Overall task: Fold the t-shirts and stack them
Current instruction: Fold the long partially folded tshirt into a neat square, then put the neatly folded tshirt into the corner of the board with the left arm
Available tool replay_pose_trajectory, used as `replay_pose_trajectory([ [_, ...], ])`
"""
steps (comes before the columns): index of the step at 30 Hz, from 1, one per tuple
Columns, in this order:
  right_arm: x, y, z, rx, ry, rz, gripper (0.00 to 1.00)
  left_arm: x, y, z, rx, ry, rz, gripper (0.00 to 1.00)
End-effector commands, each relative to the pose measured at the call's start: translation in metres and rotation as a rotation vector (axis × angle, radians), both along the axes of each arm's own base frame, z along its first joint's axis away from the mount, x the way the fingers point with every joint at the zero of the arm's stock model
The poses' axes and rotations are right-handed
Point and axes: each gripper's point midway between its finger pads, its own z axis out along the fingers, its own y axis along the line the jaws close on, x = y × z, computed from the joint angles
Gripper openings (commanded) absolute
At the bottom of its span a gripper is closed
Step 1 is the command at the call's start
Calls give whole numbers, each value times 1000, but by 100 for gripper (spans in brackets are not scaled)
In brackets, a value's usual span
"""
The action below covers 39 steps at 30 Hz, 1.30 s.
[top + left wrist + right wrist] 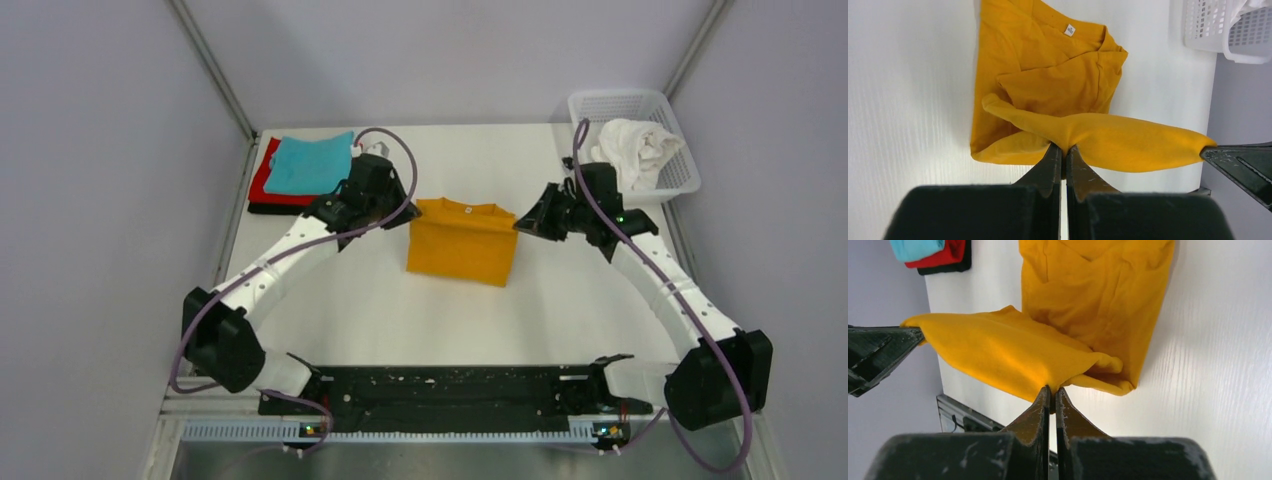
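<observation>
The orange t-shirt lies partly folded in the middle of the table, collar toward the far side. My left gripper is shut on its left corner and my right gripper is shut on its right corner; both hold the near edge raised and stretched between them. The pinched cloth shows in the left wrist view and in the right wrist view. A stack at the far left has the teal t-shirt on top, over the red t-shirt and the black t-shirt. The white t-shirt is crumpled in the basket.
The white mesh basket stands at the far right corner; it also shows in the left wrist view. A black rail runs along the near edge between the arm bases. Grey walls enclose the table.
</observation>
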Motion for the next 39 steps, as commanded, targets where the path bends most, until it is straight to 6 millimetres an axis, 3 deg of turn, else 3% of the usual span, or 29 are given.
replay_pose_trajectory([
  [1, 38, -8, 23, -12, -106, -19, 0, 35, -4, 17, -11, -59, -50, 0],
  [4, 50, -13, 13, 2, -86, -30, 0, 56, -9, 14, -7, -50, -75, 0],
  [9, 74, -20, -9, 16, -53, -52, 0, 89, -11, -16, 18, 23, -88, 0],
  [18, 138, -24, -57, 7, -51, -73, 0, 143, -13, -55, -32, 69, -103, 0],
  [24, 164, -28, -83, -20, -26, -92, 0, 168, -17, -75, -27, 86, -125, 0],
  [25, 168, -30, -86, -30, -25, -104, 1, 171, -16, -79, -26, 93, -122, 5],
  [26, 172, -33, -89, -41, -22, -117, 7, 173, -17, -81, -29, 100, -123, 18],
  [27, 175, -35, -89, -48, -24, -127, 20, 175, -17, -81, -35, 100, -125, 34],
  [29, 183, -37, -87, -53, -35, -134, 55, 179, -17, -77, -44, 90, -125, 55],
  [30, 186, -37, -83, -58, -45, -128, 66, 181, -17, -73, -45, 78, -123, 65],
  [32, 190, -36, -74, -59, -63, -112, 82, 180, -15, -66, -50, 57, -116, 90],
  [33, 189, -35, -71, -58, -70, -106, 88, 178, -15, -62, -56, 49, -117, 98],
  [36, 180, -37, -61, -64, -93, -106, 96, 164, -15, -58, -64, 45, -145, 99],
  [39, 165, -40, -55, -75, -108, -98, 98, 139, -14, -76, -31, 72, -239, 99],
])
